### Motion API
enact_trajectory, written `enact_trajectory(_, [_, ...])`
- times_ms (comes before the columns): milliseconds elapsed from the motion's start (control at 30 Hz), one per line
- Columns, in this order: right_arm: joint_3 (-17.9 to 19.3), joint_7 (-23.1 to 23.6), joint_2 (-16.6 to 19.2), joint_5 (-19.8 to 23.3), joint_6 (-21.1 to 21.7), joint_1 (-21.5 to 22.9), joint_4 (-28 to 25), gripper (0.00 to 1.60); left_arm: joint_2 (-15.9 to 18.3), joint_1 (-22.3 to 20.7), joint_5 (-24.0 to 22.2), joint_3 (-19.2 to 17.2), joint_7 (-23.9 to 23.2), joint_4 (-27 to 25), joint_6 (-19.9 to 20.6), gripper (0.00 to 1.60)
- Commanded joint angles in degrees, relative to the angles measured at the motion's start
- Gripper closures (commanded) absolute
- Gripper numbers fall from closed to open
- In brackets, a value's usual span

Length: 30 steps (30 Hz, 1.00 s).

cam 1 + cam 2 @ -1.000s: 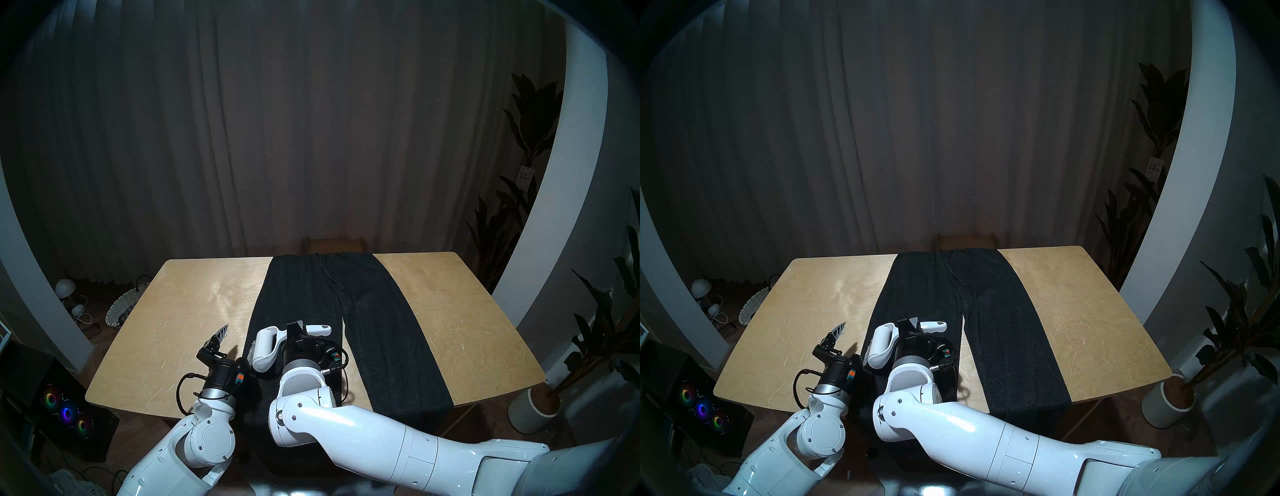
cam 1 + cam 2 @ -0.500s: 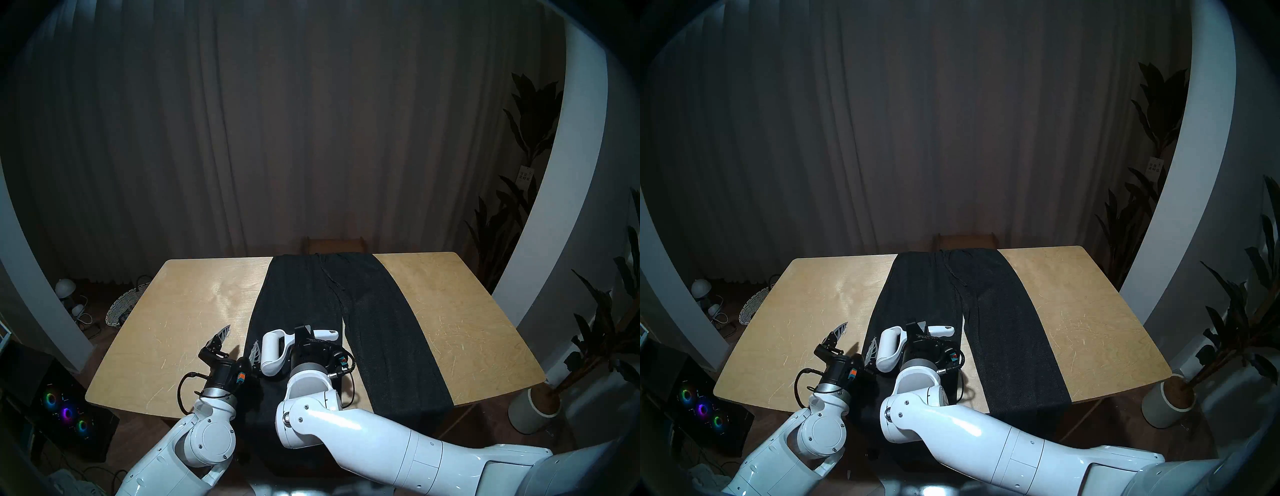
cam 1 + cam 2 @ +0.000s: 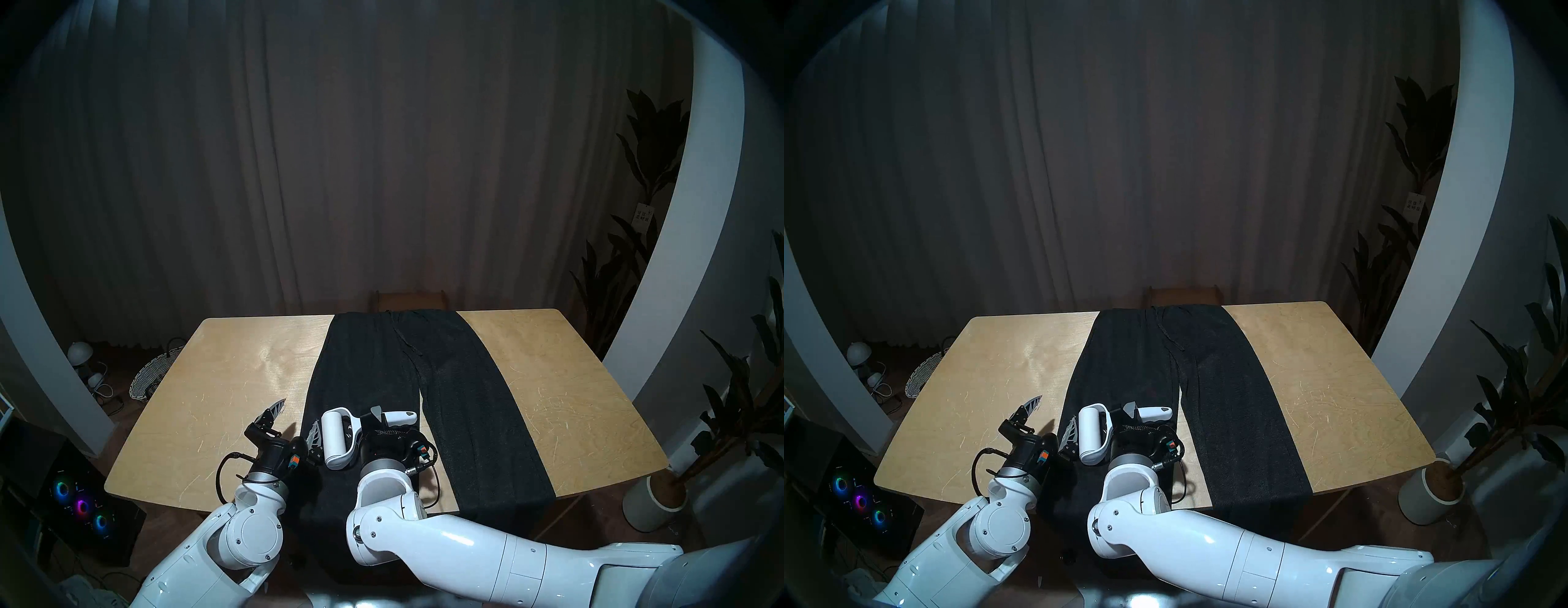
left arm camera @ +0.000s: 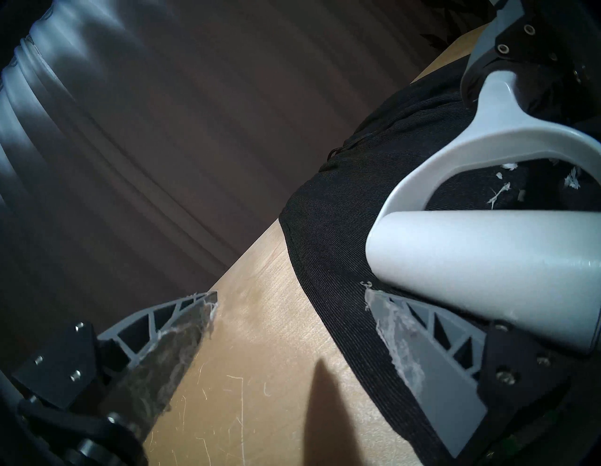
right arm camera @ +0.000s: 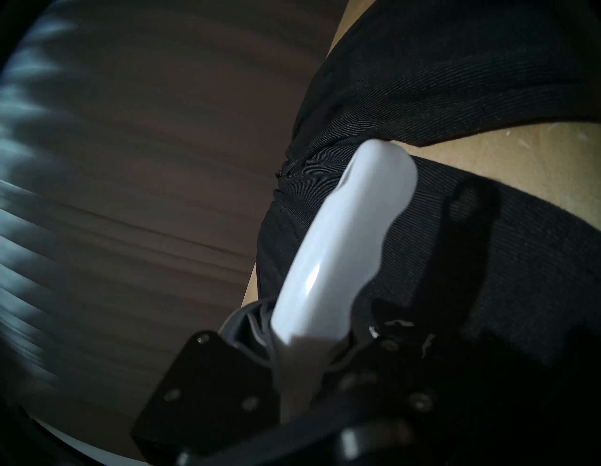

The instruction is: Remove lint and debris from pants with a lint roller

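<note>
Over the pants' (image 3: pixel 373 382) left leg at six o'clock of the tabletop (image 3: pixel 551 373), your right tool (image 3: pixel 375 418) clamps the lint roller (image 3: pixel 337 437); lower it squarely onto the white flecks (image 4: pixel 500 192), while your left tool (image 3: pixel 297 420) waits wide open, empty.

A dim room. Heavy dark curtains (image 3: pixel 297 170) hang in folds across the whole far wall. A pale wooden desk (image 3: pixel 237 382) with rounded corners and a scratched top fills the middle; a wooden chair back (image 3: pixel 409 299) shows just beyond its far edge. White curved wall sections (image 3: pixel 695 254) rise at right and left. On the right stand tall dark-leaved plants (image 3: pixel 649 178), the nearest in a pale round pot (image 3: pixel 649 505). On the brown floor at left lie a woven basket (image 3: pixel 148 378), small white mushroom-shaped lamps (image 3: pixel 80 352) with cables, and a dark computer case (image 3: pixel 80 505) with three glowing coloured fan rings.
</note>
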Motion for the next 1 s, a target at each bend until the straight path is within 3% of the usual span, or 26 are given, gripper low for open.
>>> enact_trajectory(0, [0.7, 0.2, 1.3, -2.0, 0.1, -1.3, -0.9, 1.6, 0.7, -0.3, 0.3, 0.3, -1.5, 1.9, 1.7, 0.0])
enact_trajectory(767, [7.0, -1.6, 5.0, -8.7, 0.1, -7.2, -5.1, 1.6, 1.2, 1.3, -2.0, -2.2, -1.0, 3.6, 3.3, 0.0])
enact_trajectory(967, [11.2, -2.8, 6.0, -11.5, 0.1, -10.5, -8.3, 1.6, 1.2, 1.5, -2.9, -2.9, -1.2, 4.0, 3.3, 0.0])
